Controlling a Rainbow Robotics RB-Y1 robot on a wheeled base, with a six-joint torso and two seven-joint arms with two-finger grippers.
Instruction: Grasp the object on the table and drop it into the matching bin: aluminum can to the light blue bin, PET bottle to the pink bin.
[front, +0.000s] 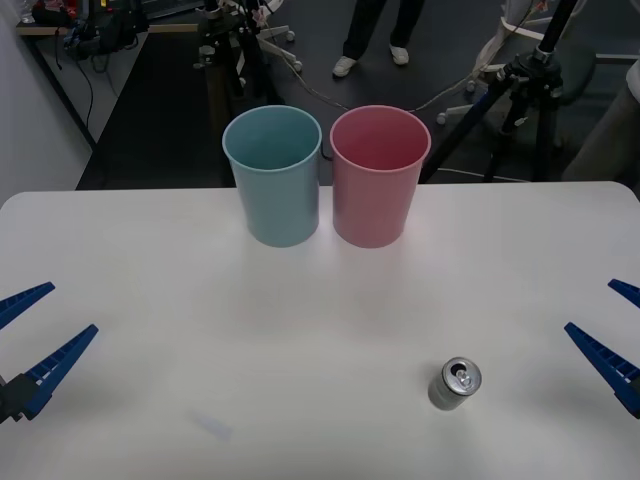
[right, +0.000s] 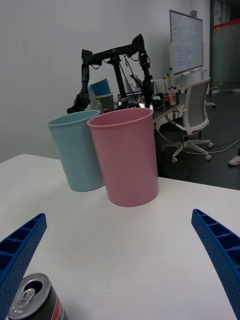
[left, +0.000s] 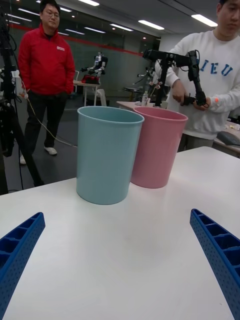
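White and smooth, the table (front: 150, 260) carries everything. At its far edge the light blue bin (front: 273, 175) and the pink bin (front: 379, 175) stand upright, just beside each other. The left gripper (front: 28, 335) waits at the left edge, fingers spread wide. The right gripper (front: 615, 335) is wide too, at the right edge. The aluminum can (front: 456, 384) stands upright near the right gripper.

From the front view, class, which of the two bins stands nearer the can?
The pink bin, on the robot's right; the aluminum can sits on that side, and the light blue bin stands farther left.
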